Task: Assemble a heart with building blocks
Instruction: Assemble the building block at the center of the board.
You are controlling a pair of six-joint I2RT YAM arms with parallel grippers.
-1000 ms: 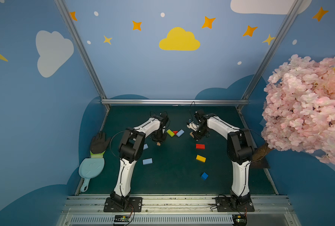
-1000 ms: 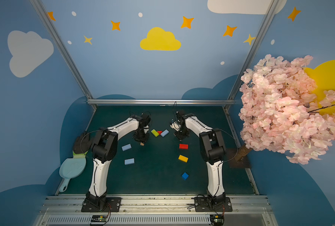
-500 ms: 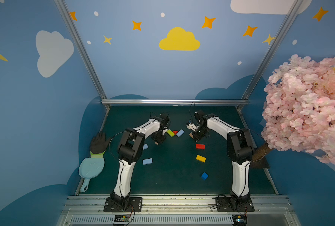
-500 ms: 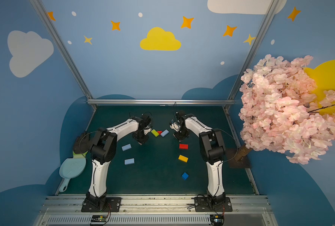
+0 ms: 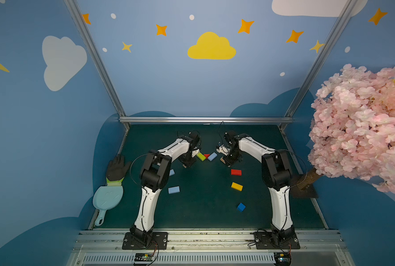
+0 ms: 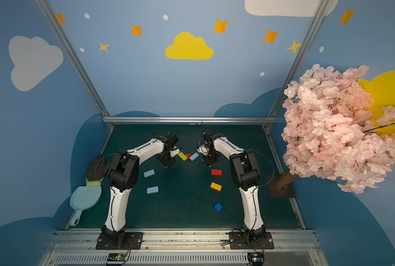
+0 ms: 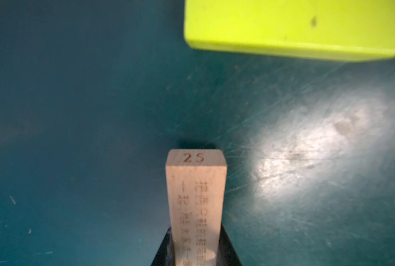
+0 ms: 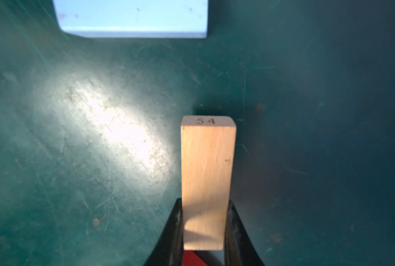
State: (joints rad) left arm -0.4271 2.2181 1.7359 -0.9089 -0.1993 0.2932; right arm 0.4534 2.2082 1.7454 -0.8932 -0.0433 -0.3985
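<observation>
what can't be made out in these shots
Left wrist view: lime green block cut by the frame edge; engraving on the left tan block blurred beyond "25".
Right wrist view: light blue block cut by the edge; red patch at the right tan block's held end, mostly hidden by block and edge.
Both top views: red wedge too small to show its shape.

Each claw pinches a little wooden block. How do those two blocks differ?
The left wooden block, in the left gripper, is stamped 25 on its end; the right wooden block, in the right gripper, is stamped 54. The left wooden block's face carries engraved characters; the right wooden block's is plain. A lime green block lies near the left one, a light blue block near the right. Both are pale wood, clamped in shut jaws.
</observation>
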